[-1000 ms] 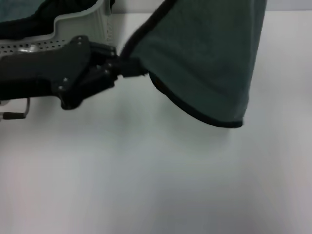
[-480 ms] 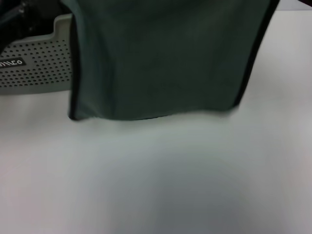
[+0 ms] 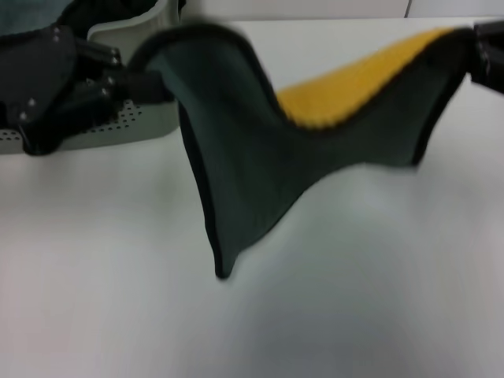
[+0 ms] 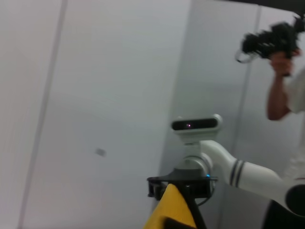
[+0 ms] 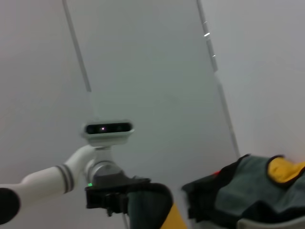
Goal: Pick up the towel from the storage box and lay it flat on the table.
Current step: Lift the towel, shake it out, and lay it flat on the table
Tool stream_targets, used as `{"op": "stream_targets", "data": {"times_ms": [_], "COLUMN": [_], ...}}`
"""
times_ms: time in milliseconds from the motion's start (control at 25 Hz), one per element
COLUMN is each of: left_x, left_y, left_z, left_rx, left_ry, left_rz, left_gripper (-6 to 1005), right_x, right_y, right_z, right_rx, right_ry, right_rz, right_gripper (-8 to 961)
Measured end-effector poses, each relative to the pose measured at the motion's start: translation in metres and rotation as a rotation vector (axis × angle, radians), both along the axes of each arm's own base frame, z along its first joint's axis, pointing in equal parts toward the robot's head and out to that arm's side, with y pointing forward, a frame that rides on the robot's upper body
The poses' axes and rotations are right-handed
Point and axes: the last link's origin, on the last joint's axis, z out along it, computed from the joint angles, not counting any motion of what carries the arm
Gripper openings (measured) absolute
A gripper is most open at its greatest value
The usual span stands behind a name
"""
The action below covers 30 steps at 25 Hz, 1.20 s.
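Note:
The towel (image 3: 236, 150) hangs above the table (image 3: 354, 307), stretched between my two grippers and sagging in the middle. Its dark green side faces me and its yellow side (image 3: 354, 83) shows along the upper fold. One corner droops to a low point at the front. My left gripper (image 3: 146, 81) is shut on the towel's left corner, just in front of the storage box (image 3: 150, 122). My right gripper (image 3: 482, 49) is shut on the right corner at the far right edge. The towel also shows in the left wrist view (image 4: 172, 210) and the right wrist view (image 5: 151, 205).
The storage box stands at the back left, and more cloths (image 5: 248, 191) lie heaped in it. A person (image 4: 286, 90) holding a camera stands behind the robot. White tabletop runs under and in front of the towel.
The towel hung as a flat curtain close to the head camera. Now it is spread sideways between both grippers with its yellow side showing, and the left gripper is back in view by the box.

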Motion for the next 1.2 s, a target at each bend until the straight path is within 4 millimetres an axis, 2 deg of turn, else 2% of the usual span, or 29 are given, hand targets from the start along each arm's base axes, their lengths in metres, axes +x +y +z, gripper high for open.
{"op": "stream_targets", "data": {"times_ms": [80, 200, 480, 600, 720, 960, 1080, 1200], "left_x": [0.003, 0.005, 0.021, 0.027, 0.026, 0.004, 0.000, -0.002], "left_y": [-0.003, 0.002, 0.049, 0.054, 0.046, 0.011, -0.015, -0.033], "left_z": [-0.002, 0.001, 0.002, 0.006, 0.009, 0.008, 0.012, 0.017], "left_rx": [-0.009, 0.007, 0.098, 0.109, 0.072, -0.019, -0.058, -0.092], "left_ry": [0.009, 0.032, 0.159, 0.176, 0.182, 0.219, 0.245, 0.269], "left_rz": [-0.021, -0.023, 0.016, -0.009, -0.034, -0.053, -0.106, -0.105], "left_gripper": [47, 49, 53, 55, 56, 60, 62, 63], "right_x": [0.004, 0.003, -0.008, -0.012, -0.008, 0.012, 0.012, 0.012], "right_y": [-0.005, 0.005, 0.044, 0.046, 0.032, -0.023, -0.043, -0.050], "right_z": [-0.001, 0.005, 0.022, 0.023, 0.015, -0.004, 0.000, 0.007], "right_rx": [-0.007, 0.043, 0.220, 0.224, 0.181, 0.008, -0.037, -0.062], "right_ry": [0.005, 0.014, 0.021, 0.016, 0.010, 0.017, 0.052, 0.089], "right_rz": [-0.007, -0.022, -0.001, 0.018, 0.041, 0.088, 0.113, 0.116], "right_gripper": [8, 8, 8, 8, 8, 8, 8, 8]}}
